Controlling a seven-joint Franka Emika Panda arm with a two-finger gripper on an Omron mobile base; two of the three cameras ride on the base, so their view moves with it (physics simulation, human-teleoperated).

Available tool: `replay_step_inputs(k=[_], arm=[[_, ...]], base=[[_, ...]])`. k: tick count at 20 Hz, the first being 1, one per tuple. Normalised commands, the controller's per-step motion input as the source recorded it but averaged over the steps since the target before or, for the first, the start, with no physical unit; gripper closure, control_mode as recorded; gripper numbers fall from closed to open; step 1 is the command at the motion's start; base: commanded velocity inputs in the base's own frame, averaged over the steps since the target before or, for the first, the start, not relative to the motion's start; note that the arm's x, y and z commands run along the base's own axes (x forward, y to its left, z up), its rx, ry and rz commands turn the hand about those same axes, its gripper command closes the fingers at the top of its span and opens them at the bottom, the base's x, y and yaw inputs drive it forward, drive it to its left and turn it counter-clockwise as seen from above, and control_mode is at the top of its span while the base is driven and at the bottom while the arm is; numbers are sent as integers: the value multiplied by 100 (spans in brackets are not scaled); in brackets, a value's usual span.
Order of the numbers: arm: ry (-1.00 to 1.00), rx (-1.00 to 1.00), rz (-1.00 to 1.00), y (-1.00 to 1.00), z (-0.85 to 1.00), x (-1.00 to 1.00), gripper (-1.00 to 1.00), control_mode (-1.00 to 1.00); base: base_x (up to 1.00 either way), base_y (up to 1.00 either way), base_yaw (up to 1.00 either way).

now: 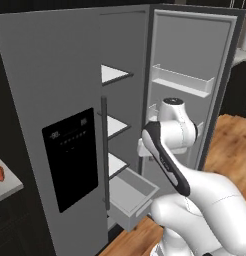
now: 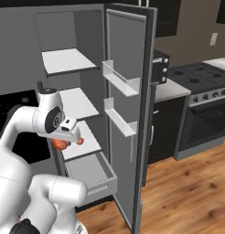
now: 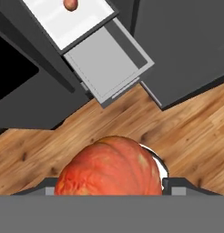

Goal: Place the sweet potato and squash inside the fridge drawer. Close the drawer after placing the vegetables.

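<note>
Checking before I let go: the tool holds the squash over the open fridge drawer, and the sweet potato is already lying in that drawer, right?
Not quite. The sweet potato lies on the white shelf just above, not in the fridge drawer, whose visible bottom is bare in the hand view. The tool grips the squash, but in front of the open drawer, not yet over it.

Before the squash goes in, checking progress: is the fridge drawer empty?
Empty: the drawer is pulled out, its pale floor bare. The sweet potato lies on the shelf above.
</note>
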Motion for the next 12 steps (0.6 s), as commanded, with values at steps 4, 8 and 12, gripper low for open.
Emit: replay_step_inputs(k=[4,8,12], arm=[[5,0,0,1,-33,19,100,-100],[11,0,0,1,-95,59,100,-100],[8,0,0,0,-100,61,100,-100]], base=[[6,0,0],[0,0,0],[0,0,0]])
